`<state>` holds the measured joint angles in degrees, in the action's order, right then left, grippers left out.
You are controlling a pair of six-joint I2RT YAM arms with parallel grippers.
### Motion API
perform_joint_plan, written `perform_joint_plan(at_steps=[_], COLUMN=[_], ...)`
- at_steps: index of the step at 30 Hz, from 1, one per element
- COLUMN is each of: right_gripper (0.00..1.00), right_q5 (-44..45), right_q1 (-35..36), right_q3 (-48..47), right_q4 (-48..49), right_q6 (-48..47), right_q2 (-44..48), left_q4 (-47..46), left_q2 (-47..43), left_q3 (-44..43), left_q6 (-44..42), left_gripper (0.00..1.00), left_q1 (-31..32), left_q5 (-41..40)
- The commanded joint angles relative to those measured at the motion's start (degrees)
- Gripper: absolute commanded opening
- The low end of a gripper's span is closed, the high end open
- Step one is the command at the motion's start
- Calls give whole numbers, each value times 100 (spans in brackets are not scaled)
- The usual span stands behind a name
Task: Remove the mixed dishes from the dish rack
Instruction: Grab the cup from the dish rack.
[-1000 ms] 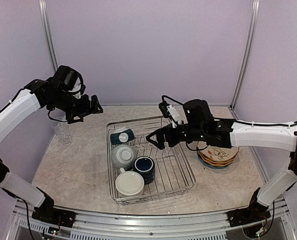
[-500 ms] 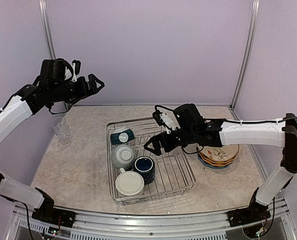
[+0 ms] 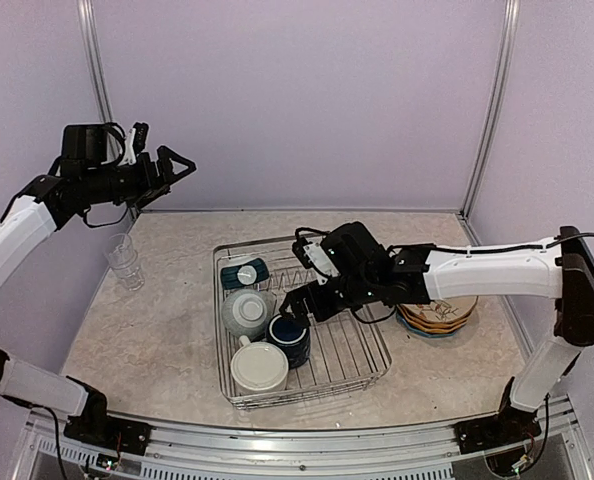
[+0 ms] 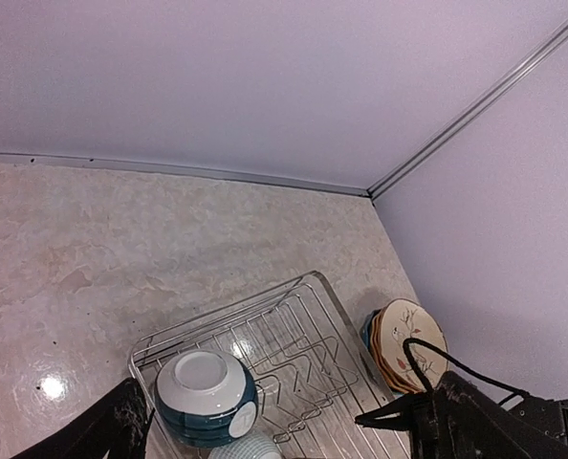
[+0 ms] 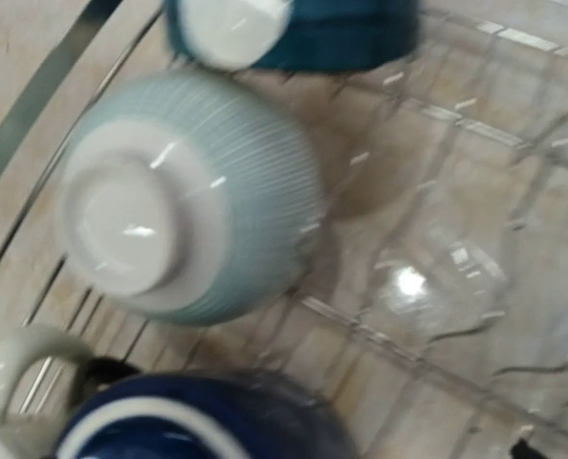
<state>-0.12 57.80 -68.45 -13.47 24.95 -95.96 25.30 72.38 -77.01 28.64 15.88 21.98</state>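
Observation:
The dish rack (image 3: 362,340) (image 4: 294,330) (image 5: 437,316) lies mid-table. In its left half sit an upturned teal bowl (image 3: 245,272) (image 4: 206,397) (image 5: 294,29), an upturned pale ribbed bowl (image 3: 247,312) (image 5: 188,210), the navy mug (image 3: 289,338) (image 5: 198,421) and the cream mug (image 3: 259,367). My right gripper (image 3: 299,302) hangs open and empty just above the navy mug's far rim. My left gripper (image 3: 174,165) is open and empty, high over the table's far left. A clear glass tumbler (image 3: 124,258) stands on the table at the left. Stacked plates (image 3: 437,312) (image 4: 408,335) rest right of the rack.
The right arm (image 3: 477,272) stretches across above the plates and the rack's right half. Purple walls with metal posts (image 3: 95,70) close in the back and sides. Bare marbled tabletop (image 3: 147,340) lies left of the rack.
My left gripper has risen, away from the tumbler. My right gripper has moved left and down across the rack to the navy mug.

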Motion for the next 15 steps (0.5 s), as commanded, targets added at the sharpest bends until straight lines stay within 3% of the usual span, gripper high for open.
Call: perform_joint_plan(at_steps=[1,8,15], right_gripper=[100,100,100], right_q5=[472,799,1758], right_q1=[328,752,978], right_q3=[-365,-1024,-1980], right_q4=[-620,-1120,-2512], right_q6=[71,201,611], right_q2=[-352,-925,-1704], left_q4=[62,171,313], left_q2=[242,368,438], left_q3=[-157,-231,-318], left_q6=[187,191,133], left_gripper=[99,99,99], left_q1=[-181,-148,-107], left_q5=[734,816,755])
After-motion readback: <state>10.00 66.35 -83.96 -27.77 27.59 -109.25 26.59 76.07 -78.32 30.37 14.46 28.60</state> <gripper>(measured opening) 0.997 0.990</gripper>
